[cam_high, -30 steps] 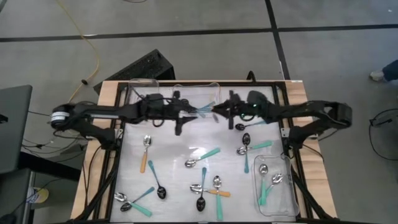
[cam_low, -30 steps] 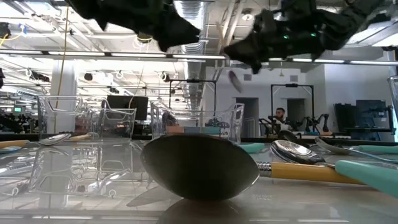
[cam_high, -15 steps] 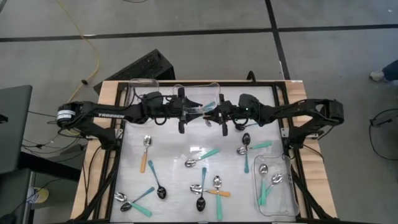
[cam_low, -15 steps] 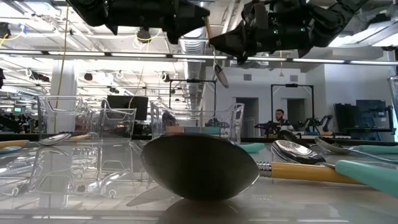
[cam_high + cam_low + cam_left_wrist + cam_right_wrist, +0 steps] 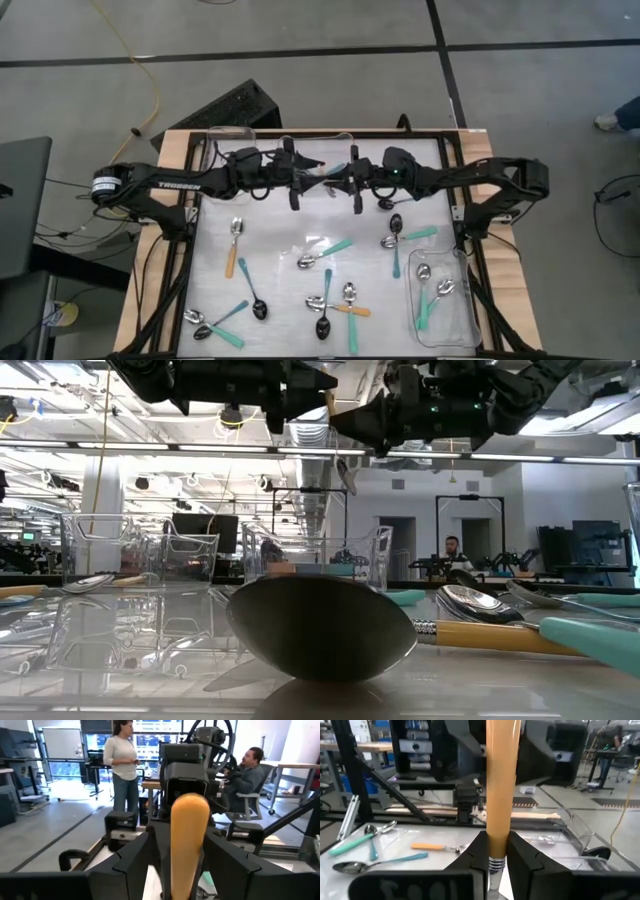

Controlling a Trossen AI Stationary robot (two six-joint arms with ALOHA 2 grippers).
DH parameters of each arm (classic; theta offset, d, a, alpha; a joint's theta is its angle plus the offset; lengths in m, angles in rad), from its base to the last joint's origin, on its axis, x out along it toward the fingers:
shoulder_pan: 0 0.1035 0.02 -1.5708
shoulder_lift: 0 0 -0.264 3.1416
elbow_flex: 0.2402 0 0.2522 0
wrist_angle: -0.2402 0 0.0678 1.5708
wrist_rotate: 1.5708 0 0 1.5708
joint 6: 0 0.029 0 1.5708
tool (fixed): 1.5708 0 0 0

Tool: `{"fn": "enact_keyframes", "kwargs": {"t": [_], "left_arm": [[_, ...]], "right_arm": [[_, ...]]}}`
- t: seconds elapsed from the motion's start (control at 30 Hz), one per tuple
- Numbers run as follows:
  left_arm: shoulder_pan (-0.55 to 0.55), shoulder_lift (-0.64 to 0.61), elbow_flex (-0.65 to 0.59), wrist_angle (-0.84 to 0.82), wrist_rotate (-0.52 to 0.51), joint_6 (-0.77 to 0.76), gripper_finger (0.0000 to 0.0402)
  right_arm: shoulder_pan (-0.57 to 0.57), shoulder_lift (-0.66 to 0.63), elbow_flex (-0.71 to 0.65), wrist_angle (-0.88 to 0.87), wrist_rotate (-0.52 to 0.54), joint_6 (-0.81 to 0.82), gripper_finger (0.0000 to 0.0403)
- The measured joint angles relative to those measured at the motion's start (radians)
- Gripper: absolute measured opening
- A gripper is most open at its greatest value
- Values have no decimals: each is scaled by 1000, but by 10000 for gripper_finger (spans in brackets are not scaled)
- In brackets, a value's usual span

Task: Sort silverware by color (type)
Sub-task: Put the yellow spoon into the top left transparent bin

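Bright overhead room lighting, table glare, blurred foreground in low view.

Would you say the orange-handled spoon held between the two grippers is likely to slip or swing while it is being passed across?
Probably stiff: the orange-handled spoon stays straight in the right gripper. Its smooth, round handle might twist or slide, since the fingers pinch only a short stretch near the neck. It looks light; the hanging bowl could swing a little. The left gripper flanks the handle's tip.
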Motion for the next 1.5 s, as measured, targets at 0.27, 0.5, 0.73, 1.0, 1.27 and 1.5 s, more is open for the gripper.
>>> {"fn": "enact_keyframes", "kwargs": {"t": [0.27, 0.5, 0.73, 1.0, 1.27, 1.5], "left_arm": [[-1, 0, 0, -13, 24, 0, 101], [24, 0, 2, -42, 36, 22, 50], [64, -58, 52, -284, -14, 50, 50], [93, -208, 300, -1011, -429, 128, 50], [98, -333, 163, -1197, -900, 10, 50], [97, -414, -242, -766, -906, 381, 50]], "right_arm": [[-8, 41, 39, -20, -1, -11, 66], [-13, 40, 39, -21, -1, -12, 67], [-34, 24, 40, -75, -1, -11, 167], [-98, -63, 40, -249, -2, -11, 276], [-88, -74, 40, -282, -2, -30, 285], [-33, -74, 40, -316, -3, -87, 285]]}}
